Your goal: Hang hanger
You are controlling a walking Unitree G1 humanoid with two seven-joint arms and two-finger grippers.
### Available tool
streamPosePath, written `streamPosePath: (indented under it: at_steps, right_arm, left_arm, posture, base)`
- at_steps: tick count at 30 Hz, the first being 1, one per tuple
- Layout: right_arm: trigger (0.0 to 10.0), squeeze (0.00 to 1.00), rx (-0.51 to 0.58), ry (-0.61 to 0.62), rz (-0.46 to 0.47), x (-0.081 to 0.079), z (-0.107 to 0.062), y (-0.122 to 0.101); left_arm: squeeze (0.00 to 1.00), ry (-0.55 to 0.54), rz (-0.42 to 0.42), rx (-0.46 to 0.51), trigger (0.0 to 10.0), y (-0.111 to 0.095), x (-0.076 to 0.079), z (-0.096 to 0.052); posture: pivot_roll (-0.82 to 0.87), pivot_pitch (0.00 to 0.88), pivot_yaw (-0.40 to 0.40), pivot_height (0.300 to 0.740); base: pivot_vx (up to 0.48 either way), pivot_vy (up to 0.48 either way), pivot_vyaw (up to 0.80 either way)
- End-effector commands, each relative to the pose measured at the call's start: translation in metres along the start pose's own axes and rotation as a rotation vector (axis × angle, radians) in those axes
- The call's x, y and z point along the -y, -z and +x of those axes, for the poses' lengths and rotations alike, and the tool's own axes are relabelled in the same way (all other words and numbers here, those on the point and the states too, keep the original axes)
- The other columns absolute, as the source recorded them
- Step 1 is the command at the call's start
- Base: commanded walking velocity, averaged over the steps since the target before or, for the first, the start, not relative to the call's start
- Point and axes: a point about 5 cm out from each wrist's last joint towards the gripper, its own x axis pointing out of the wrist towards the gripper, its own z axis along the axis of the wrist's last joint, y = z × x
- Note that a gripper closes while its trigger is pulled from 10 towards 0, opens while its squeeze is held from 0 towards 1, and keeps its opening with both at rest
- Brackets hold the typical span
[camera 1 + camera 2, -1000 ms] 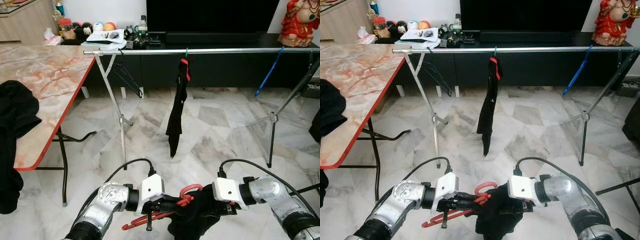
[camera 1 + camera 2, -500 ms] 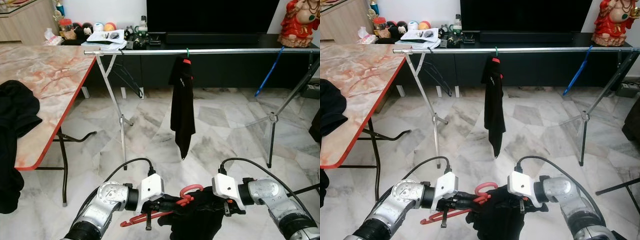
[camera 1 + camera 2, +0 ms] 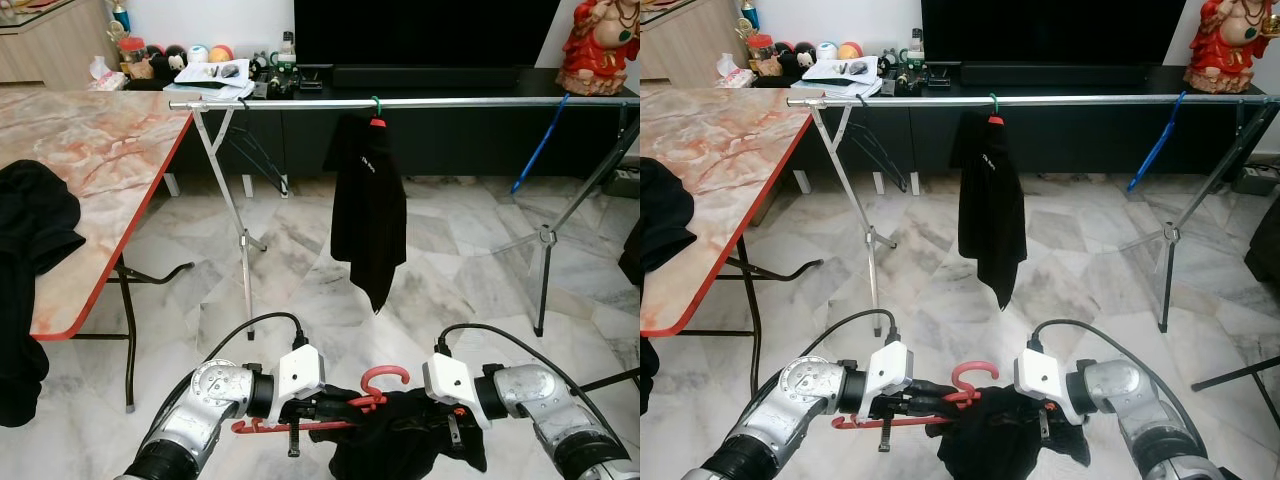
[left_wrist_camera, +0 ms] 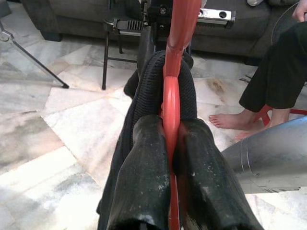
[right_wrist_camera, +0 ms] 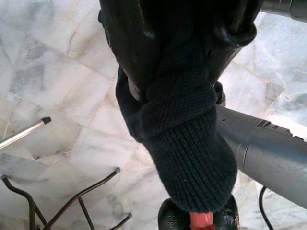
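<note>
Hanger (image 3: 330, 405), red and half-dressed in a black garment (image 3: 410, 445), now lies flatter than a second ago, pinched in the left gripper (image 4: 168, 158) while the right gripper (image 5: 180, 57) clamps the knit, rail (image 3: 450, 101) well ahead.

A marble-topped table (image 3: 90, 170) with black cloth (image 3: 30, 250) fills the left side. Upper right stands a red figurine (image 3: 598, 45); a blue hanger (image 3: 538, 145) dangles below it.
</note>
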Motion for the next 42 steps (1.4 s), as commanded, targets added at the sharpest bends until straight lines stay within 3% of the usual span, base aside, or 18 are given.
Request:
streamPosePath:
  at_steps: [1, 8, 12, 17, 18, 34, 42]
  right_arm:
    - [0.0, 0.00, 0.072, 0.043, 0.003, 0.003, 0.000, -0.006]
    - [0.0, 0.00, 0.087, 0.030, 0.015, 0.000, 0.003, -0.005]
    - [0.0, 0.00, 0.089, 0.021, 0.022, -0.003, 0.004, -0.003]
    - [0.0, 0.00, 0.086, 0.017, 0.027, -0.004, 0.004, -0.002]
    - [0.0, 0.00, 0.080, 0.018, 0.026, -0.004, 0.003, -0.001]
    - [0.0, 0.00, -0.082, 0.050, 0.003, -0.006, -0.005, 0.015]
    - [0.0, 0.00, -0.128, 0.129, 0.060, -0.012, -0.010, 0.032]
  left_arm:
    - [0.00, 0.011, 0.004, 0.024, 10.0, -0.007, -0.001, 0.003]
    - [0.00, 0.015, 0.007, 0.027, 10.0, -0.007, -0.001, 0.004]
    - [0.00, 0.046, -0.083, 0.002, 10.0, -0.007, -0.001, 0.004]
    - [0.00, 0.060, -0.075, -0.007, 10.0, -0.008, -0.002, 0.003]
    - [1.00, 0.063, -0.073, -0.009, 10.0, -0.008, -0.003, 0.002]
    - [1.00, 0.045, -0.087, -0.023, 10.0, -0.008, -0.006, -0.009]
    - [1.00, -0.025, -0.080, -0.025, 10.0, -0.010, -0.014, -0.019]
  posture:
    - [-0.01, 0.072, 0.021, 0.740]
    - [-0.01, 0.059, 0.023, 0.740]
    - [-0.02, 0.051, 0.026, 0.740]
    - [-0.02, 0.060, 0.021, 0.740]
    - [-0.02, 0.066, 0.019, 0.740]
    - [-0.01, 0.082, 0.010, 0.740]
    - [0.00, 0.091, 0.010, 0.740]
  base:
    - [0.000, 0.000, 0.00]
    - [0.000, 0.000, 0.00]
    - [0.000, 0.000, 0.00]
    - [0.000, 0.000, 0.00]
    - [0.000, 0.000, 0.00]
    - [0.000, 0.000, 0.00]
    - [0.000, 0.000, 0.00]
